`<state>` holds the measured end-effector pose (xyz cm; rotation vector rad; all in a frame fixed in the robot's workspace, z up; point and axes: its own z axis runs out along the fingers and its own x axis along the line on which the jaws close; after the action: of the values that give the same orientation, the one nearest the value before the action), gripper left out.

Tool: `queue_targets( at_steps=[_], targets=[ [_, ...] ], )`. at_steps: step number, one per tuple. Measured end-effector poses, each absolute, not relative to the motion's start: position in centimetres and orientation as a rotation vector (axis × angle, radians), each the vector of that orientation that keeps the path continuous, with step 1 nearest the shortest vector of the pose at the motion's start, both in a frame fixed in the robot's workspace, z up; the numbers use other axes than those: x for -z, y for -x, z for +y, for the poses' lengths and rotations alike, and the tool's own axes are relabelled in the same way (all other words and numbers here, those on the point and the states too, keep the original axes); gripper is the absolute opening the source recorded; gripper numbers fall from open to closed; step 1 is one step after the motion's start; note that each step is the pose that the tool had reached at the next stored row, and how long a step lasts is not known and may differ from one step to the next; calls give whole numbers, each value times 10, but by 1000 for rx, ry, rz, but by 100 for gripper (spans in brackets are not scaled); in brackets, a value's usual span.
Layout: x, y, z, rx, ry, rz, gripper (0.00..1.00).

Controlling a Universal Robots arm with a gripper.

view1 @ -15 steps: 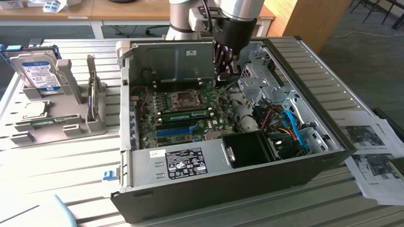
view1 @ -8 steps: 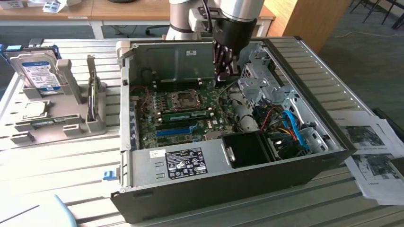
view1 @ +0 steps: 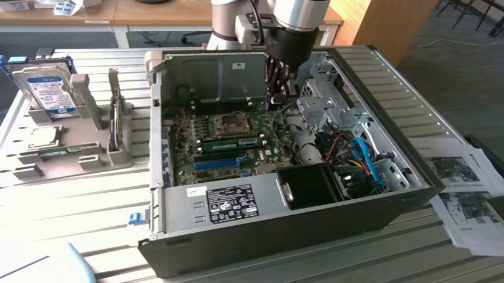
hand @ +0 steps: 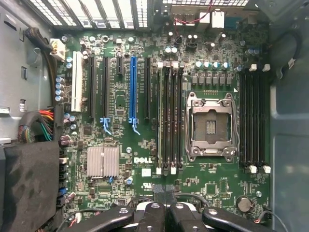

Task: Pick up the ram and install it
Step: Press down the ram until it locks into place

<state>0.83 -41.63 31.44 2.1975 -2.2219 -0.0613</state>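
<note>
Gripper (hand: 164, 190) clamped shut on nothing, hanging near the CPU socket (hand: 211, 126); ram (view1: 233, 142) beside that socket could be half-seated if its clips haven't latched.

The motherboard (hand: 145, 159) was dark green, dotted with silver-topped capacitors. On it one long slot (hand: 133, 87) was bright blue, a wider slot (hand: 77, 87) near the board's edge was white, and the memory slots (hand: 170, 116) were black with white end clips. The ram (view1: 234, 143) was lighter green with dark chips. The heatsink (hand: 103, 161) was silver and finely ribbed. The gripper (hand: 164, 195) was black. The case (view1: 275, 236) was black outside and grey inside, holding blue cables (view1: 364, 156). The table (view1: 79, 194) was pale and striped by slats. The hard drive (view1: 47, 88) bore a blue-and-white label.
</note>
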Motion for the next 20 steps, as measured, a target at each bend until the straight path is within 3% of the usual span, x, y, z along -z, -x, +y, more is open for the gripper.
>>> queue_targets(
  at_steps=[20],
  targets=[
    [-301,-8,-416,61,-2197,-2222,9]
  ],
)
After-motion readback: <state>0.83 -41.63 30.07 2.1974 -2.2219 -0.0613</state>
